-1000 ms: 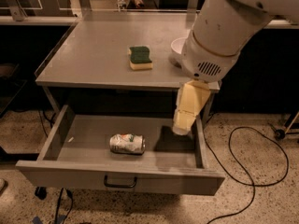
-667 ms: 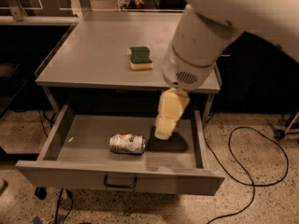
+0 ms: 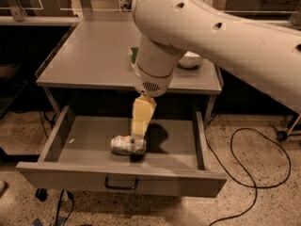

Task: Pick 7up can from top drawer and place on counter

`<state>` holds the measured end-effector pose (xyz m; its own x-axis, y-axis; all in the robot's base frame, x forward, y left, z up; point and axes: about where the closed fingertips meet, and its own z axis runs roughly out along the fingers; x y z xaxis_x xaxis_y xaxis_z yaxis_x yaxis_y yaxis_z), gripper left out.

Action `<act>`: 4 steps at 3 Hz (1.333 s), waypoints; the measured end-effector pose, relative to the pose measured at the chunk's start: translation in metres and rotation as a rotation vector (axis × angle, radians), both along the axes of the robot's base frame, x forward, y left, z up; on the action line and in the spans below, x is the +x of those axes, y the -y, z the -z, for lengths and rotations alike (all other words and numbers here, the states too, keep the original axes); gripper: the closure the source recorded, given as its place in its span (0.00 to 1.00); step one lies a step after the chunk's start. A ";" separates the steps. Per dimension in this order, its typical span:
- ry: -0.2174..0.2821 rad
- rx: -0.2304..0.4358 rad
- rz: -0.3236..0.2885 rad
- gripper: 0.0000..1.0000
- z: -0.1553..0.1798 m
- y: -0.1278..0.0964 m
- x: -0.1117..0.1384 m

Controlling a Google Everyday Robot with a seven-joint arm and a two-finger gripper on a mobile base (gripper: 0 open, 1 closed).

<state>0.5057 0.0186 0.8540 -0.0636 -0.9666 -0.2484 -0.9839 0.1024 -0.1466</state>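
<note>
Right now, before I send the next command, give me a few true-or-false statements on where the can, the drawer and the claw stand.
1. The drawer is pulled open. True.
2. The can stands upright on the counter. False: it lies on its side on the drawer floor.
3. The claw is low inside the drawer, at the right end of the can. True.
4. The only thing in the drawer is a bowl. False: the white bowl sits on the counter near its right edge, partly hidden by the arm, and the drawer holds the can.
</note>
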 end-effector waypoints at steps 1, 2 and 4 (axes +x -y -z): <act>-0.026 0.063 -0.011 0.00 0.012 -0.008 -0.004; -0.081 0.088 -0.004 0.00 0.049 -0.030 0.000; -0.110 0.073 0.041 0.00 0.078 -0.050 0.016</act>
